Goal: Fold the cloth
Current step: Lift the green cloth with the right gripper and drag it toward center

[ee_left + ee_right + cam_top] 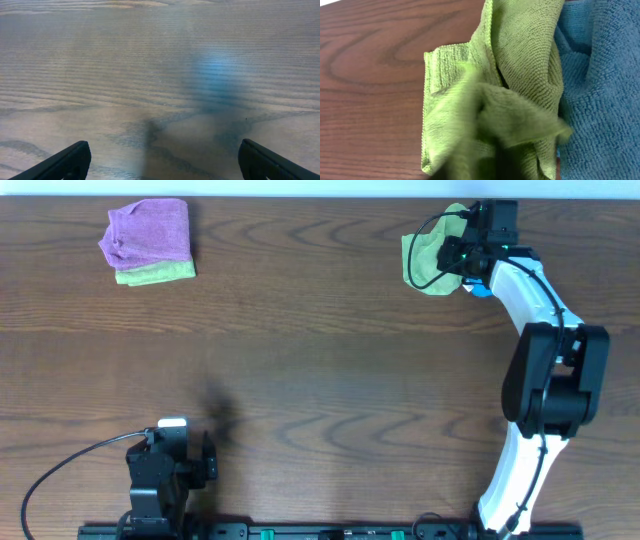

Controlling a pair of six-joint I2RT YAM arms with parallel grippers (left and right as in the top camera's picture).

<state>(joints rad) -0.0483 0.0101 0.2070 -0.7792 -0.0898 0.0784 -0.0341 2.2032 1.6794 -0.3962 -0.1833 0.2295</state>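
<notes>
Item: green cloth (425, 260), microfibre, lying at the far right of the table (320, 350). Condition: crumpled, with loose folds bunched up towards the right wrist camera (520, 75); one hemmed corner lies flat on the wood to the left.

Beneath and right of it: blue cloth (600, 75), touching it, with only a small patch showing from overhead (478, 288).

Right gripper (465, 255): directly over the green cloth's right edge. It is nearly closed, but I cannot tell whether it is still closing.

Left gripper (160, 160): at the near left (172, 428), fingers spread wide over bare wood, holding nothing.

Far left: purple cloth (148, 232), folded, resting on a lime cloth (160, 273).
</notes>
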